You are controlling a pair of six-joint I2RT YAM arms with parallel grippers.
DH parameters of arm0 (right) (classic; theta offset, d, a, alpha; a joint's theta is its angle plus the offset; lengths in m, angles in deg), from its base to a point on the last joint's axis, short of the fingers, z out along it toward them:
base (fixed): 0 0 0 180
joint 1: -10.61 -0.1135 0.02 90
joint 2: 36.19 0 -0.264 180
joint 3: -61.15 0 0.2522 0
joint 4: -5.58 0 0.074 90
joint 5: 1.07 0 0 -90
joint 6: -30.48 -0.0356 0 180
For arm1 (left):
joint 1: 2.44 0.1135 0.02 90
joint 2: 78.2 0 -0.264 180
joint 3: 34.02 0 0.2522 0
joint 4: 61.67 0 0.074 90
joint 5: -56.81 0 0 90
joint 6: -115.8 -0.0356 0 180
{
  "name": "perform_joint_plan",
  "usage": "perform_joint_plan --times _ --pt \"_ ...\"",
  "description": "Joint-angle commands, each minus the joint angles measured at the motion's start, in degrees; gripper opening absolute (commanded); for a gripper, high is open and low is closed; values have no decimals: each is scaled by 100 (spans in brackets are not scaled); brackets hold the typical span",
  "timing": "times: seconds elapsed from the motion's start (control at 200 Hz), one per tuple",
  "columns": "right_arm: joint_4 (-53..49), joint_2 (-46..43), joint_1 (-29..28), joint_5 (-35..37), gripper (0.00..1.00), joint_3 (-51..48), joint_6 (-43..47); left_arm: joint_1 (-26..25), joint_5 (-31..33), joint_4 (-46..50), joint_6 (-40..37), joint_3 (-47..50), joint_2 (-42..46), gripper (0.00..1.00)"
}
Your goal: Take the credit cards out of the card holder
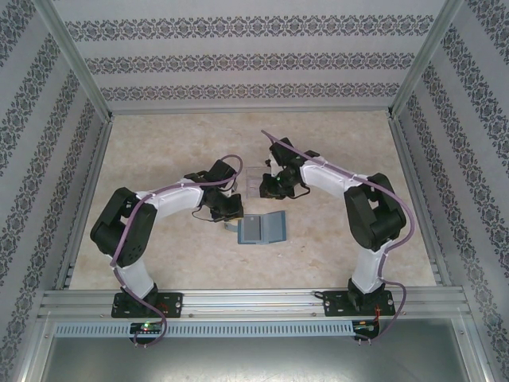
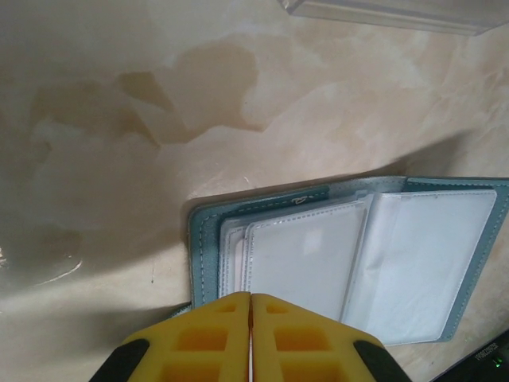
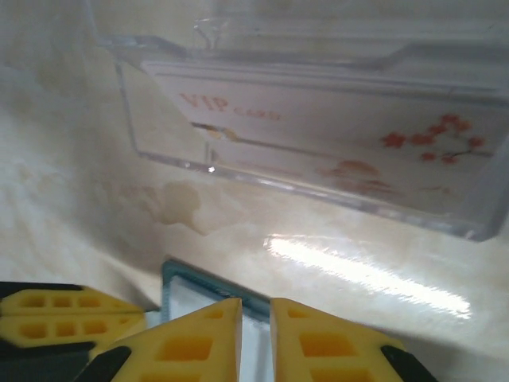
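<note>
Teal card holder looks floppy, credit cards thin and slick, best pinched by an edge; left claw is shut, right claw narrow.

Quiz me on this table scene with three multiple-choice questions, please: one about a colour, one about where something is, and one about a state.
1. What colour is the stitched border of the card holder?
A. red
B. teal
C. black

2. Where does the pale card with red blossoms lie?
A. in the clear tray
B. tucked inside the card holder
C. held up in the air

3. How does the card holder lie?
A. folded shut
B. open flat, insides up
C. standing on edge

Answers:
1 B: the left wrist view shows a teal border round the clear sleeves.
2 A: the right wrist view shows the card through the tray's clear wall.
3 B: both leaves are spread flat in the top view.
</note>
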Motion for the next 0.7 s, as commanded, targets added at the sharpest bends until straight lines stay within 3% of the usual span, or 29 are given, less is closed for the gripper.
perform_joint_plan --times 0.0,0.694 --pt "344 -294 -105 -458 19 -213 -530 65 -104 171 -147 -77 -58 7" --pt "721 -310 -776 -752 12 -911 -1064 61 -217 -25 89 393 -146 3"
